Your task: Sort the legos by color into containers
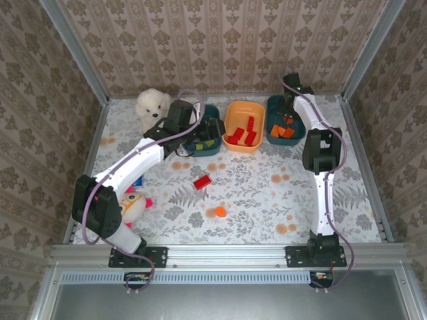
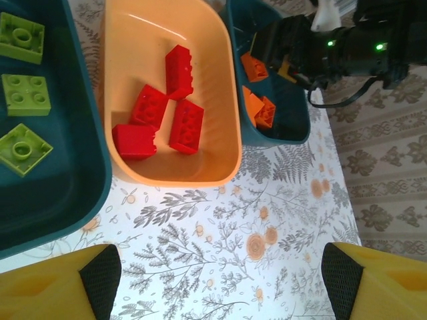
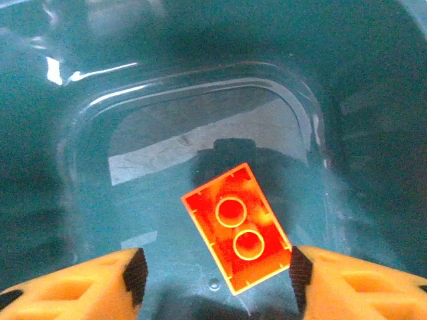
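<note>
Three bins stand in a row at the back. The left teal bin [image 1: 212, 148] [image 2: 73, 193] holds lime green bricks [image 2: 25, 99]. Red bricks [image 2: 175, 115] lie in the orange bin [image 1: 231, 124] [image 2: 220, 127]. Orange bricks [image 2: 257, 107] sit in the right teal bin [image 1: 272, 131] [image 2: 293, 130]. My left gripper [image 1: 202, 137] [image 2: 220, 273] hangs open over the tablecloth just in front of the bins, nothing between its fingers. My right gripper [image 1: 289, 92] [image 3: 215, 273] is open low inside the right teal bin [image 3: 93, 160], an orange brick [image 3: 237, 227] hollow side up between its fingers. One red brick [image 1: 202, 181] and one orange brick [image 1: 219, 212] lie loose on the table.
A white plush dog [image 1: 152, 103] sits at the back left beside the left teal bin. A pink-and-yellow doll [image 1: 133, 203] lies under the left arm near the left edge. Metal rails and wallpapered walls close in the table.
</note>
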You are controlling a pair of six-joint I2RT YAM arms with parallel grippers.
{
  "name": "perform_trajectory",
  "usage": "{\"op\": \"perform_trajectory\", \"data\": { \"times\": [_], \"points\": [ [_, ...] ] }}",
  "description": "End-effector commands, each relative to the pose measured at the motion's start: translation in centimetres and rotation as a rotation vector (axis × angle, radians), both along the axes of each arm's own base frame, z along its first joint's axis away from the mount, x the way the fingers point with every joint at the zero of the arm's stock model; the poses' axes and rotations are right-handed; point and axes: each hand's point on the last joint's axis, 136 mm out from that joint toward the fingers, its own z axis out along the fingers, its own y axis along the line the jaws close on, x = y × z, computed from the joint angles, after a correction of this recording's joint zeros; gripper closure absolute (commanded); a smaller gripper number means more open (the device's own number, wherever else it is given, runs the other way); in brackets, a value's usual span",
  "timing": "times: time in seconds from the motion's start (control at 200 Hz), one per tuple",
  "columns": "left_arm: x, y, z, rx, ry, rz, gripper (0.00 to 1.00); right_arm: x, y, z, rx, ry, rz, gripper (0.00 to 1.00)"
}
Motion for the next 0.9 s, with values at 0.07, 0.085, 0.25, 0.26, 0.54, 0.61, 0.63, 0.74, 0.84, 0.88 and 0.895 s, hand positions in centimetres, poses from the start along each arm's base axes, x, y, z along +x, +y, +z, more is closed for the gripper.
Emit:
{"op": "perform_trajectory", "data": {
  "times": [0.07,0.085,0.25,0.26,0.54,0.61,0.63,0.74,0.84,0.88,0.895],
  "points": [
    [-1.7,2.1,-0.5,0.105,-0.002,0.015,0.18,-0.7,2.1,8.5,0.029,-0.124,0.037,0.37],
    [-1.8,2.2,-0.6,0.111,-0.001,0.016,0.18,-0.8,2.4,9.1,0.030,-0.139,0.043,0.37],
    [-4.0,5.0,-2.3,0.193,0.040,0.057,0.18,-3.1,6.5,15.4,0.094,-0.304,0.136,0.38],
    [-4.1,5.1,-2.5,0.197,0.043,0.059,0.18,-3.3,6.9,15.8,0.099,-0.316,0.144,0.38],
    [-9.3,8.8,-9.3,0.326,0.278,0.110,0.02,-13.9,18.7,17.0,0.328,-0.418,0.487,0.35],
    [-10.3,8.9,-11.2,0.346,0.346,0.116,0.02,-17.9,21.5,16.0,0.434,-0.402,0.585,0.32],
    [-10.5,8.9,-11.6,0.352,0.359,0.120,0.02,-19.0,22.2,15.8,0.468,-0.396,0.606,0.31],
    [-11.1,8.7,-13.5,0.395,0.406,0.143,0.01,-24.7,24.4,15.0,0.579,-0.400,0.690,0.19],
    [-11.4,8.1,-14.9,0.421,0.455,0.170,0.00,-28.7,25.2,15.0,0.567,-0.469,0.770,0.00],
    [-11.4,7.8,-15.4,0.431,0.474,0.172,0.00,-30.0,25.5,15.1,0.567,-0.485,0.803,0.00],
    [-11.4,7.7,-15.5,0.435,0.479,0.174,0.00,-30.4,25.6,15.0,0.568,-0.484,0.813,0.00]
  ]
}}
